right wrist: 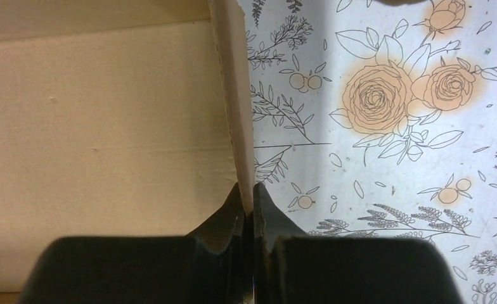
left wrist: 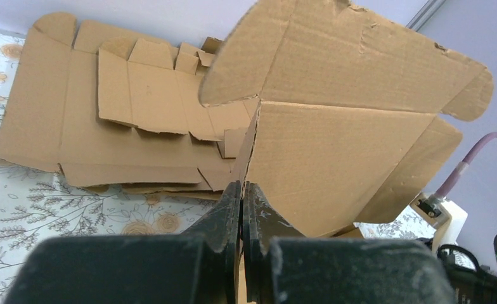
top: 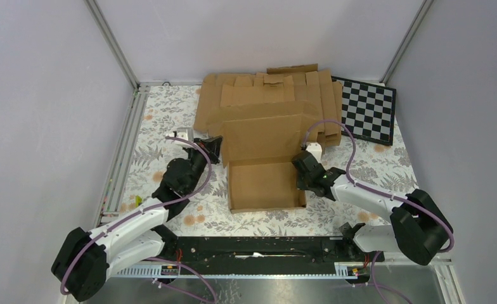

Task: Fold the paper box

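Observation:
The paper box (top: 265, 185) lies in the middle of the table as a shallow brown tray with its walls raised and its lid flap (top: 262, 138) spread behind it. My left gripper (top: 215, 149) is at the box's back left corner. In the left wrist view the left gripper (left wrist: 242, 185) is shut on a thin upright cardboard edge of the box (left wrist: 335, 158). My right gripper (top: 301, 166) is at the right wall. In the right wrist view the right gripper (right wrist: 252, 189) is shut on that standing wall (right wrist: 236, 114), with the box floor (right wrist: 100, 126) to its left.
A pile of flat brown cardboard blanks (top: 265, 95) lies behind the box and also shows in the left wrist view (left wrist: 106, 120). A black-and-white checkerboard (top: 367, 109) lies at the back right. A floral cloth (top: 163, 120) covers the table, which is walled on three sides.

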